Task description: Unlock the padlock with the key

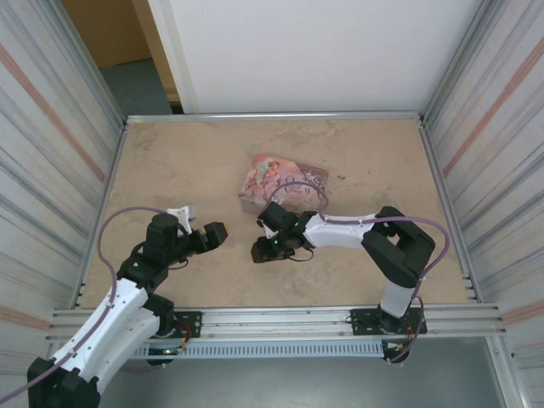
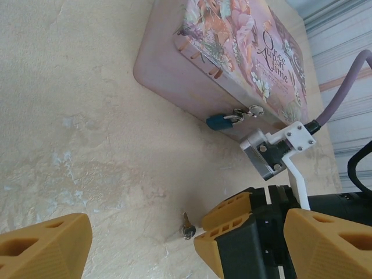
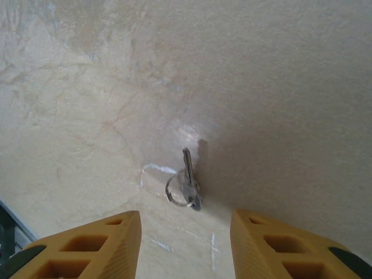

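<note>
The small blue-teal padlock (image 2: 220,121) hangs from the hasp on the front of the pink illustrated tin (image 2: 232,52) (image 1: 283,183). A silver key (image 3: 188,181) on a small ring lies on the tan table, also seen in the left wrist view (image 2: 187,228). My right gripper (image 3: 186,247) (image 1: 260,250) is low over the table, jaws apart. The key lies just beyond its fingertips (image 3: 110,232), untouched. My left gripper (image 2: 183,256) (image 1: 215,234) is wide open and holds nothing. It points at the key and the right gripper's fingers (image 2: 229,215).
The tin sits mid-table, just behind the right gripper. The right arm's wrist camera bracket (image 2: 273,151) and purple cable (image 2: 343,87) hang between the tin and the key. Striped walls (image 1: 51,144) enclose both sides, with a rail along the near edge (image 1: 272,319).
</note>
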`<state>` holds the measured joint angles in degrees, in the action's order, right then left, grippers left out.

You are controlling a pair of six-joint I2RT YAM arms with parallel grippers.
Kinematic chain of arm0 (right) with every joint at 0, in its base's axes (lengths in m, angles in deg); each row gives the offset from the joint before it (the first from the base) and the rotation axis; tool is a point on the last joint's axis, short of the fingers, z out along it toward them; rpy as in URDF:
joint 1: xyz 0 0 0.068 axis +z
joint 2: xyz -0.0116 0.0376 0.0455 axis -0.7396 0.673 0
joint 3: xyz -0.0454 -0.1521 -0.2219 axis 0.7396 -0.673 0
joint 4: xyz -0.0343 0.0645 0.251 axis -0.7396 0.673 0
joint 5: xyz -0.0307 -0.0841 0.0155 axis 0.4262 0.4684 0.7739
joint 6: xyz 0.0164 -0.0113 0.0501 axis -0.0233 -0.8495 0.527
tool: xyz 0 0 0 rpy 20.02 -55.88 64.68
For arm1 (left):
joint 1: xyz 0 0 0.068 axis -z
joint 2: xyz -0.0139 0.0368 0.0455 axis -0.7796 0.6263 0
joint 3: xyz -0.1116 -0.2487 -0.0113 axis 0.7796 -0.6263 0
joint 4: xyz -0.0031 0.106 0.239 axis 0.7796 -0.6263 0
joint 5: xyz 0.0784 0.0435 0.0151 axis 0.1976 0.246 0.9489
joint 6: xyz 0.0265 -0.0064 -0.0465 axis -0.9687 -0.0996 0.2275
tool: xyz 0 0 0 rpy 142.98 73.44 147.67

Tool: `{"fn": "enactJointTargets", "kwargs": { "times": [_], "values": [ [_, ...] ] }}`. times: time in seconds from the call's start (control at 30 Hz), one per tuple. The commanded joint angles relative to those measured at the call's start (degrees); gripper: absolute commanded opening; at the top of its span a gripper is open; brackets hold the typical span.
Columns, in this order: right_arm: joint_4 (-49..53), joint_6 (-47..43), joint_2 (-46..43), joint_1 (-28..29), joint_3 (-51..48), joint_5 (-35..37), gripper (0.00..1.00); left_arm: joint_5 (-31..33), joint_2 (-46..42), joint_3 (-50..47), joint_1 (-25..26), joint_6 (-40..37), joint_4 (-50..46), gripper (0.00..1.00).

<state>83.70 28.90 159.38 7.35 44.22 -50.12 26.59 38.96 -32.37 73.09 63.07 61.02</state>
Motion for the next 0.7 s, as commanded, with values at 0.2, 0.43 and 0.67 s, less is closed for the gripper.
{"fn": "enactJointTargets", "kwargs": {
  "times": [0.2,0.43,0.67],
  "values": [
    [-0.43,1.68,2.27,-0.82,1.31,-1.29,0.31,1.03,0.37,0.31,0.37,0.23,0.43,0.86],
    [-0.95,1.87,3.36,-1.11,1.49,-2.0,0.25,1.08,1.01,0.55,0.37,0.05,0.44,0.86],
    [-1.32,1.76,3.99,-1.17,1.74,-2.8,0.21,1.06,1.11,0.4,0.37,0.04,0.44,0.86]
  ]
}}
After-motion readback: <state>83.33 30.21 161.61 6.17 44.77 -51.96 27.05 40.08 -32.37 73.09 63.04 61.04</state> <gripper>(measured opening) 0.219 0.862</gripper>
